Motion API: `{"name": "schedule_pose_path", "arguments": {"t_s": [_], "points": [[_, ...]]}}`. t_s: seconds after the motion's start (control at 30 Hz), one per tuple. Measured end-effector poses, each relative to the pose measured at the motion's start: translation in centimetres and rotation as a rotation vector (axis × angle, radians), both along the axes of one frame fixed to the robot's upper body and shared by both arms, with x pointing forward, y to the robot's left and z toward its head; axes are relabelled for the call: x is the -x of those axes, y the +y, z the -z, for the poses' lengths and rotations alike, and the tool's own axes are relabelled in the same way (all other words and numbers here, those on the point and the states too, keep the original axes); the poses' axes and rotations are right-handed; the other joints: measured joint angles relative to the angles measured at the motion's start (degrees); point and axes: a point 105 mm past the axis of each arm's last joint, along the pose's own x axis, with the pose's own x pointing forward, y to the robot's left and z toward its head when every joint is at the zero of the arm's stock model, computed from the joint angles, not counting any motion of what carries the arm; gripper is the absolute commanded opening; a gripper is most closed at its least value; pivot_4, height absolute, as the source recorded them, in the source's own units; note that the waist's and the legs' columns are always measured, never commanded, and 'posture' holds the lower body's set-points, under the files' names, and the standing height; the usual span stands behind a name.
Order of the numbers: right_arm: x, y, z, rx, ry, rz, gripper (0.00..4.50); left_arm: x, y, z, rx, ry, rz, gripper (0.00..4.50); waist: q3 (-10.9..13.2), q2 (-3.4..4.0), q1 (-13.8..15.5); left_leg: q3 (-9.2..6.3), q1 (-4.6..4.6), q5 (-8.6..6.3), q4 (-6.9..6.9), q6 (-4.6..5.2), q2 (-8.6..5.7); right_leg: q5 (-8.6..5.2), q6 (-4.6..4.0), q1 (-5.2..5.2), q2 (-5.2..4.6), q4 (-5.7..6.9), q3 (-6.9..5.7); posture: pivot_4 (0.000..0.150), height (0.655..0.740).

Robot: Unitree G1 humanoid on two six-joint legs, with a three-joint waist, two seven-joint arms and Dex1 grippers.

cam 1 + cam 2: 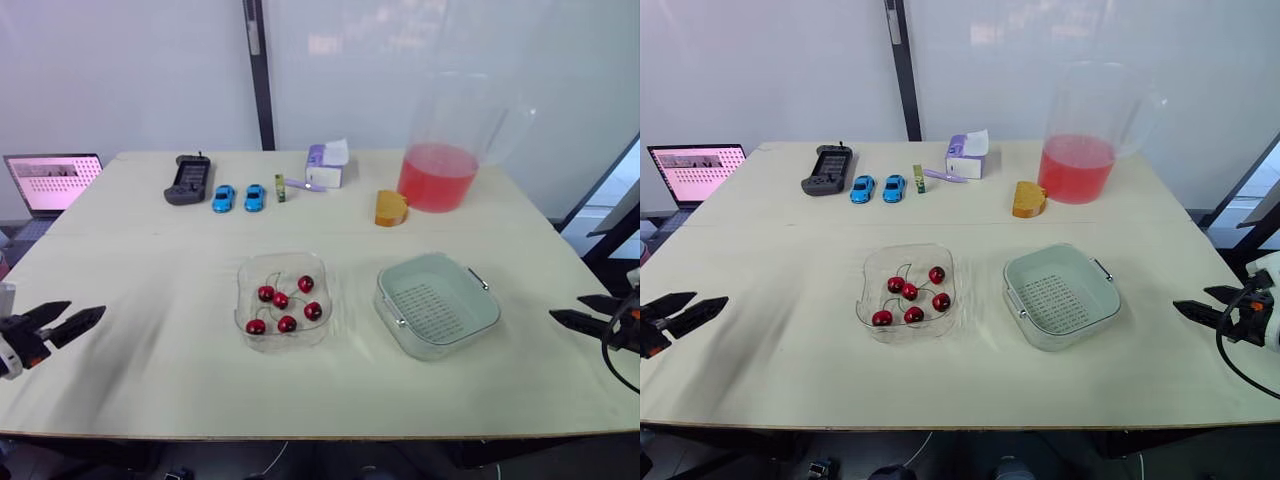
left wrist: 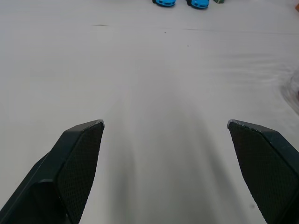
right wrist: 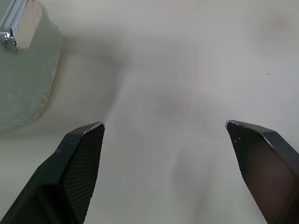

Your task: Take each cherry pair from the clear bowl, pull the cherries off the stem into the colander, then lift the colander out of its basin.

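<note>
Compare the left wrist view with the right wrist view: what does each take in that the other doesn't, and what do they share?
The left wrist view takes in the blue toy cars at the far side of the table, plus a blurred curved edge that may be the clear bowl. The right wrist view takes in a corner of the pale green basin with a metal handle. Shared: the left gripper and the right gripper are each open, with nothing between the fingers, over bare table.
</note>
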Motion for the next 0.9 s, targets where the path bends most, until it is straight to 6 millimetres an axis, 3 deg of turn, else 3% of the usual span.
{"name": "schedule_pose_path", "arguments": {"t_s": [0.23, 0.67, 0.9], "points": [[0.3, 0.0, 0.5, -0.001, 0.022, 0.003, 4.5, 0.5, 0.4, -1.3, 0.05, -0.042, -0.012, 4.46, 0.0, 0.0, 0.0, 0.0, 0.0, 0.0, 0.01, 0.0, 0.0, 0.0, 0.0, -0.01, 0.0, 0.05, 0.0, 0.15, 0.74], [0.3, 0.2, 0.4, -0.001, 0.029, -0.001, 4.5, 0.8, 0.0, -1.2, 0.095, -0.011, 0.018, 4.46, 0.0, 0.0, 0.0, 0.0, 0.01, 0.0, 0.02, 0.0, 0.0, 0.0, 0.0, -0.02, 0.0, 0.09, 0.0, 0.15, 0.74], [0.2, 0.4, 0.1, -0.001, 0.024, -0.013, 4.5, 0.9, -1.4, -2.5, 0.03, -0.052, 0.096, 4.46, 0.0, 0.01, 0.0, 0.01, 0.01, 0.0, 0.02, 0.0, 0.0, 0.0, 0.0, -0.02, 0.0, 0.09, 0.01, 0.15, 0.74]]}}
